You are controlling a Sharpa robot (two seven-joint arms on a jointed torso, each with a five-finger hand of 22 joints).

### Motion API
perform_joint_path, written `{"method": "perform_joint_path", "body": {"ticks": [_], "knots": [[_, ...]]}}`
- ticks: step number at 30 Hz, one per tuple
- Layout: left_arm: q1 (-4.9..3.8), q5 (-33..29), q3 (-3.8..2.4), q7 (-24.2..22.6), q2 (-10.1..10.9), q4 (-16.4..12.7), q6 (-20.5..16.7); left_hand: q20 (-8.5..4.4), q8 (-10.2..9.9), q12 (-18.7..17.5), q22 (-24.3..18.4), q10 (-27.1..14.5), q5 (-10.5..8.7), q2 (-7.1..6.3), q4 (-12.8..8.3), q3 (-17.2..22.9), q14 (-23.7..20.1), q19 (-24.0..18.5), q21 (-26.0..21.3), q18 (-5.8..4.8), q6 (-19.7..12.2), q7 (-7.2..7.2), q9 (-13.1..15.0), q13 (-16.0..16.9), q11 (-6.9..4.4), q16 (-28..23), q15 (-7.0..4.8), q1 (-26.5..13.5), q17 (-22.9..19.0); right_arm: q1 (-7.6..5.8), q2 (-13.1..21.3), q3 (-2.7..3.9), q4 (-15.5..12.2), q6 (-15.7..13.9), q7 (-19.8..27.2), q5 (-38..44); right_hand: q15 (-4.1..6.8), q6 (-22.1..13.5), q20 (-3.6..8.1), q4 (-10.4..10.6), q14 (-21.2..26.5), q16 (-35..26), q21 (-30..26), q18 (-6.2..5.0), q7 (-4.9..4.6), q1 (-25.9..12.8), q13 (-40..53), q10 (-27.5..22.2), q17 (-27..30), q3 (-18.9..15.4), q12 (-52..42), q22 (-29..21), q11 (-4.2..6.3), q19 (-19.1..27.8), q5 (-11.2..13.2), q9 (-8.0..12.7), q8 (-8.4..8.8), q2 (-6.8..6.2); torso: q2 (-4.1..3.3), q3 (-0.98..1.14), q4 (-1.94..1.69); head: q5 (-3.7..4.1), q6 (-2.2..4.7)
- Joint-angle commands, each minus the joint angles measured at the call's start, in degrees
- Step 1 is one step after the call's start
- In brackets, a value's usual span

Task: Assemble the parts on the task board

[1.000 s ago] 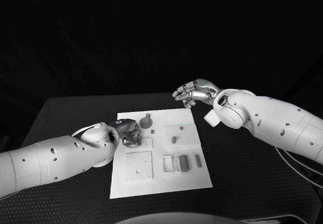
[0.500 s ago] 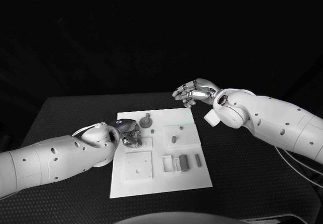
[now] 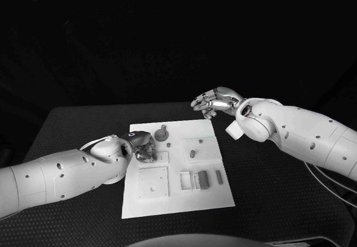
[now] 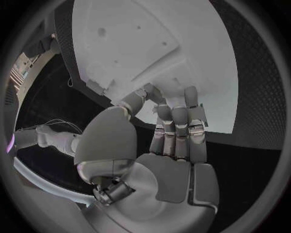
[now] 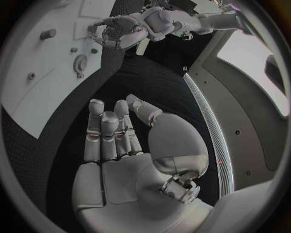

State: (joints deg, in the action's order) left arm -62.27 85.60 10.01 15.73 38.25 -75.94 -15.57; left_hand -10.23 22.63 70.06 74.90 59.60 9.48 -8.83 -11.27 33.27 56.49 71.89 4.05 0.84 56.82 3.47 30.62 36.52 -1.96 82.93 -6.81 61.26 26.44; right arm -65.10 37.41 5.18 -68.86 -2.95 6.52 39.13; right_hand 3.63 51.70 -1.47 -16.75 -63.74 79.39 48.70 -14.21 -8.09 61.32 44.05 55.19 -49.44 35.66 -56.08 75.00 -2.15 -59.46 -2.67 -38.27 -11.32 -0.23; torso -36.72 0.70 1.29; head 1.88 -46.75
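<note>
**Watching for a knocked part at the board's left edge**

Starting from the task board [image 3: 178,202], I see the white plate lying in the middle of the black bench [image 3: 286,192], with grey parts spread over it: a round gear-like piece [image 3: 162,136] near the far end, a small peg [image 3: 192,154] on a raised square, and a row of narrow blocks [image 3: 203,179] nearer me. None looks seated yet, by my judgement.

My left hand [image 3: 142,146] sits over the board's left edge, its fingers [image 4: 179,119] bunched and bent down toward the plate. Whether they pinch a part I cannot tell; the contact is hidden under the hand.

The risk I see is here: the fingers crowd the gear-like piece, so a careless slide could sweep it off or shove the whole plate, which looks loose on the bench.

My right hand [image 3: 215,102] hovers beyond the board's far right corner, fingers [image 5: 106,131] loosely apart and holding nothing. Bringing it in low could clip the peg.
</note>
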Motion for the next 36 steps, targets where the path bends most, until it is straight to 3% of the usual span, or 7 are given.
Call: {"method": "perform_joint_path", "body": {"ticks": [1,19,36], "knots": [[0.04,0.5,0.01,0.2,0.1,-0.3,-0.3,0.11,0.4,-0.3,0.3,0.3,-0.06,-0.02,0.0,0.3,0.3,0.4,-0.1,-0.84,1.3,0.93,2.6,0.1,0.05,-0.3,-0.64,0.7,0.1,0.04,0.0,0.03,0.0,0.8,0.6,-0.1,0.5,0.0,-0.01,0.0,0.0,-0.2,-0.3,-0.79,-0.35,-0.7,-0.1,0.0,0.1,-0.3,-0.4,0.7,0.09,-0.4,-0.2,0.1,0.29,-0.02,-0.01,-0.02,-0.02,0.01,0.05],[0.01,1.1,-0.12,0.7,1.1,-0.8,-0.1,0.11,0.4,-0.4,0.2,0.3,0.14,0.08,-0.1,0.4,0.4,0.4,-0.2,-0.84,1.3,0.9,2.7,0.1,0.02,-0.4,-0.68,1.0,0.1,0.04,0.0,0.02,0.0,0.8,0.6,-0.1,0.5,0.0,-0.02,0.0,0.0,-0.3,-0.3,-0.79,-0.36,-0.8,-0.1,0.0,0.1,-0.3,-0.4,0.7,0.09,-0.4,-0.2,0.1,0.3,-0.03,0.01,0.03,0.0,0.02,0.01],[-0.02,2.1,-0.21,2.2,0.0,-0.4,2.8,0.14,0.3,-0.4,0.2,0.3,0.21,0.24,-0.2,0.4,0.4,0.4,-0.2,-0.84,1.3,0.9,2.7,0.1,0.02,-0.5,-0.69,1.2,0.1,0.05,-0.1,0.02,0.1,0.9,0.6,-0.2,0.5,0.0,-0.03,0.1,0.0,-0.3,-0.3,-0.79,-0.36,-0.9,-0.1,0.0,0.1,-0.3,-0.4,0.7,0.09,-0.5,-0.2,0.1,0.3,-0.05,-0.02,-0.01,0.03,0.17,-0.07]]}}
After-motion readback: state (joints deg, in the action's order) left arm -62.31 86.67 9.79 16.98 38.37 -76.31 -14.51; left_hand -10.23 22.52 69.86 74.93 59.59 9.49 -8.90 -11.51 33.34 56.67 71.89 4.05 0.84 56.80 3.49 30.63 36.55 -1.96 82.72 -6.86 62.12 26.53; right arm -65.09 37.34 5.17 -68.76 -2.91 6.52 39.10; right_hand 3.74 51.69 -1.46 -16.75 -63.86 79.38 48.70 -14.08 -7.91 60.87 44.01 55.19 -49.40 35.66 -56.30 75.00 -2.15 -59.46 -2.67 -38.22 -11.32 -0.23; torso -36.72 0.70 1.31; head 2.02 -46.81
